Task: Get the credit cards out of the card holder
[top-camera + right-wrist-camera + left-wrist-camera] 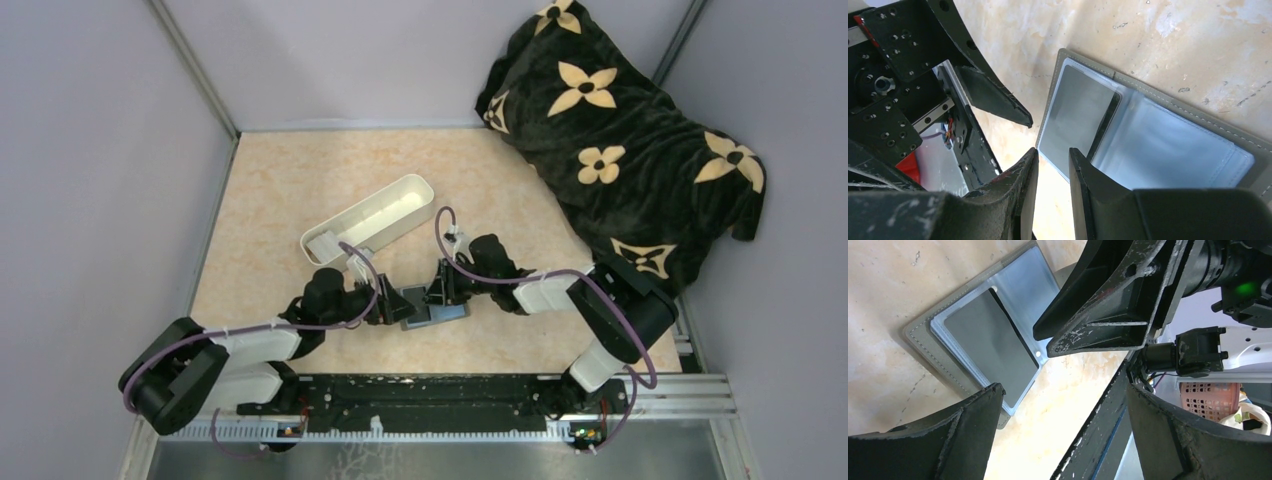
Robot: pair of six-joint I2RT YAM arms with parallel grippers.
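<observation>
Two pincers close in on a card holder lying open and flat on a marbled table. The left pincer is spread wide and holds nothing, and one finger sits low just beside the holder's near corner. The right pincer hangs at the holder's edge with its fingers drawn nearly together. A thin gap shows between them with nothing seen in it, and whether a tip touches the holder's clear pocket cannot be told. From the left wrist, the right pincer's dark body hides part of the holder's far half. One dark card sits tucked in the clear pocket of the half nearer the left pincer, just beside the right fingertips. The other half shows only blue-grey plastic. A long white tray lies near the holder toward the back of the table, and a black blanket with pale flowers is heaped well apart from the holder at the far right.
</observation>
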